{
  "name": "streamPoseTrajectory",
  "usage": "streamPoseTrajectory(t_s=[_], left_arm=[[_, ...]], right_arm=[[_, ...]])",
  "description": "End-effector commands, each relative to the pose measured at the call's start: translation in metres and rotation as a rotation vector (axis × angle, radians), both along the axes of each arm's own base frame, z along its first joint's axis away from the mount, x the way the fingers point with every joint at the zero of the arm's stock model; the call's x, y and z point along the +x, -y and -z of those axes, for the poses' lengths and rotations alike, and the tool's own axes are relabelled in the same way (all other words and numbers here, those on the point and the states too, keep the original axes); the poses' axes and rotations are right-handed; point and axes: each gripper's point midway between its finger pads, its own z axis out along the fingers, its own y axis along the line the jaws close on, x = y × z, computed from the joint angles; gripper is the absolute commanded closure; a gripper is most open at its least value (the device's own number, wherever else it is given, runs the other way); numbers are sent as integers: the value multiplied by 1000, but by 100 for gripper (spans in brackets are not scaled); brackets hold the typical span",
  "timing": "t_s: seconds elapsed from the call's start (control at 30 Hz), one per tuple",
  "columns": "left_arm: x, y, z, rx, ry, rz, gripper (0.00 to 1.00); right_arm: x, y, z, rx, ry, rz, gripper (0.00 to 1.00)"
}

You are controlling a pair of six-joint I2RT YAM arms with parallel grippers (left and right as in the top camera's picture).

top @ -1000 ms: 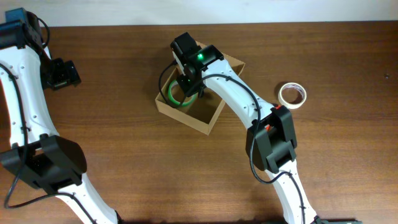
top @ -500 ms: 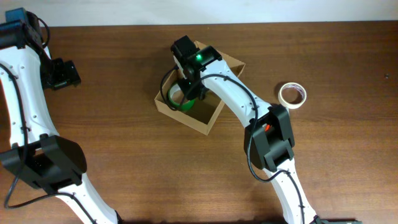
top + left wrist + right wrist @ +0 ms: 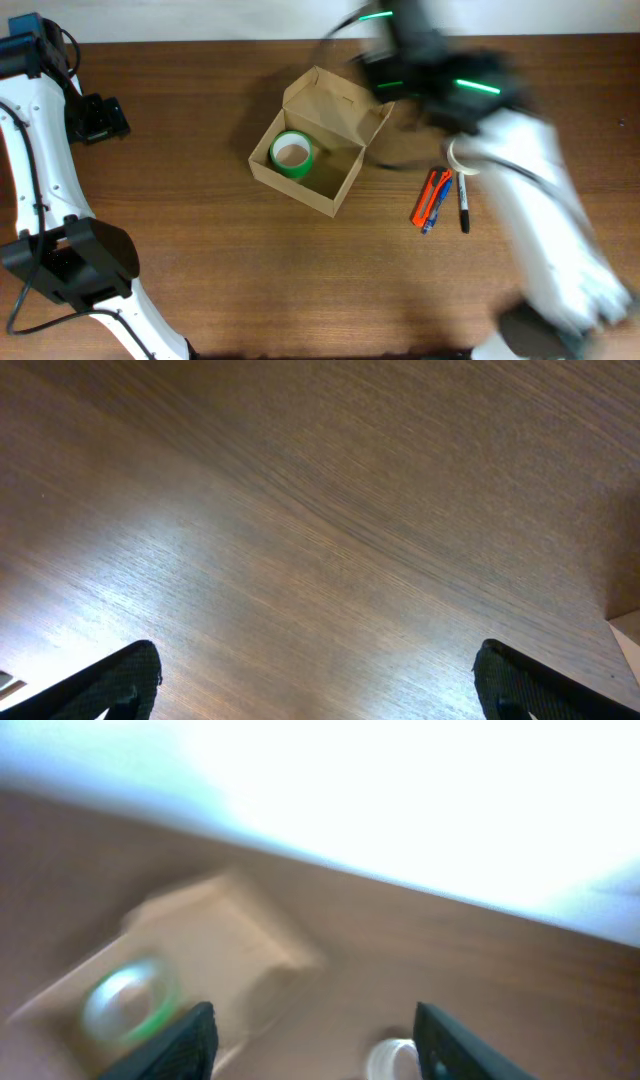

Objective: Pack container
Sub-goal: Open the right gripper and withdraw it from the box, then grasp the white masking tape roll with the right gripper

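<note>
Left side first: the left tool (image 3: 97, 118) sat in the upper left of the overhead shot, over bare dark wooden counter (image 3: 200, 250). In its wrist view the left tool's black fingertips (image 3: 120, 682) poked in at the two bottom corners, spread wide, nothing between them, just wood grain.

Moving right, the small tan cardboard box (image 3: 335, 185) sat on the counter a bit left of centre, turned at an angle. Its hinged flap lid (image 3: 330, 95) stood open toward the top of the frame. A green tape roll (image 3: 292, 153) lay flat inside, tucked into the left end.

Right of the box the white right arm (image 3: 520, 150) was one big smear of blur across the upper right, so the overhead was no help there. The wrist view was blurry too, but the right tool (image 3: 315, 1045) was spread wide with nothing in it.

A whitish tape roll (image 3: 462, 157) peeked out at the arm's edge. Just below it lay an orange utility knife and a black marker (image 3: 463, 208), side by side.
</note>
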Motion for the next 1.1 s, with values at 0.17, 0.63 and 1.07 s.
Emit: streamPoseTrajectory(t_s=[0.17,0.63,1.07], left_arm=[[-1,-1,5,0,-18,10,0],[-1,-1,5,0,-18,10,0],[-1,-1,5,0,-18,10,0]], right_arm=[[-45,215,89,180,-160,611,18],[1,215,304,438,-654,832,29],[12,216,359,523,-709,983,32]])
